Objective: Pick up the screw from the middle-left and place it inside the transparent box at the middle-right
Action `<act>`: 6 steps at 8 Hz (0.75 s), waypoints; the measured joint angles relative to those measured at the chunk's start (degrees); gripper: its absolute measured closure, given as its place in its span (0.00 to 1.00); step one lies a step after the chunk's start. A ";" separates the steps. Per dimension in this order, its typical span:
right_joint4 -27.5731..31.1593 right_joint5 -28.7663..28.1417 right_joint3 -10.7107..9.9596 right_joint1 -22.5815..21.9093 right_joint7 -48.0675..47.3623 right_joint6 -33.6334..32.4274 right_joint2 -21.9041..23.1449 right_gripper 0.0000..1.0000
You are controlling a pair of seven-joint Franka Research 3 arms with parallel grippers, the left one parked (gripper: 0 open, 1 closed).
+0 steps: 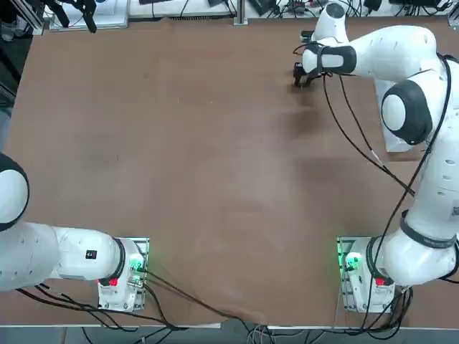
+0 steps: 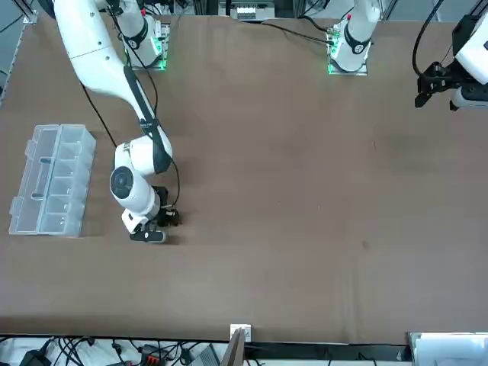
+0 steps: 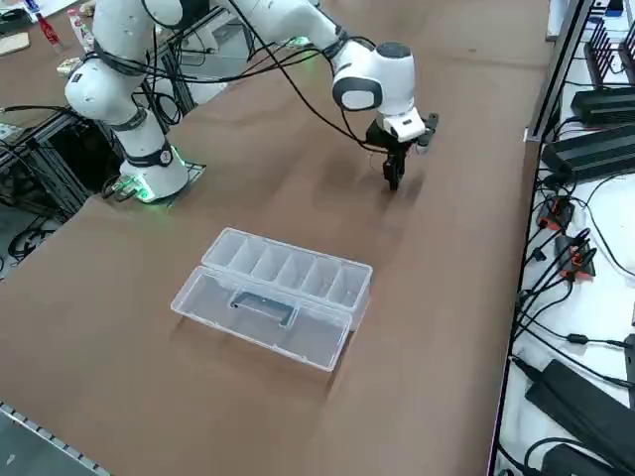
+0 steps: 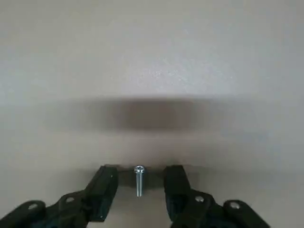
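Observation:
The screw [image 4: 139,183] is a small silver one lying flat on the brown table, seen in the wrist view. My right gripper [image 4: 141,178] is down at the table with one black finger [image 4: 107,185] on each side of the screw. It is open, with a small gap between the screw and each finger. The same gripper [image 2: 156,229] [image 3: 394,177] [image 1: 301,77] hides the screw in the other views. The transparent box [image 2: 52,179] [image 3: 273,296] lies with its lid swung open, a hand-length away from the gripper. In the top view my arm covers most of the box [image 1: 396,143].
Bare brown table [image 2: 305,191] spreads between the gripper and the box and across the middle. Black equipment and cables [image 3: 585,149] lie just past the table's far edge, close to the gripper.

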State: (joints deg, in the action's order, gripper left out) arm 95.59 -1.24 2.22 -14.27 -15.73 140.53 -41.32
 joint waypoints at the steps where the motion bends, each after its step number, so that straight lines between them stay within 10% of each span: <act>1: -0.10 0.00 0.00 0.00 0.00 -0.33 -0.03 0.39; 6: -0.80 0.00 -0.02 0.00 -0.70 -0.40 -0.46 0.41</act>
State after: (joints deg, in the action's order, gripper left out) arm 94.79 -1.24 2.20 -14.27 -16.43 140.13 -41.77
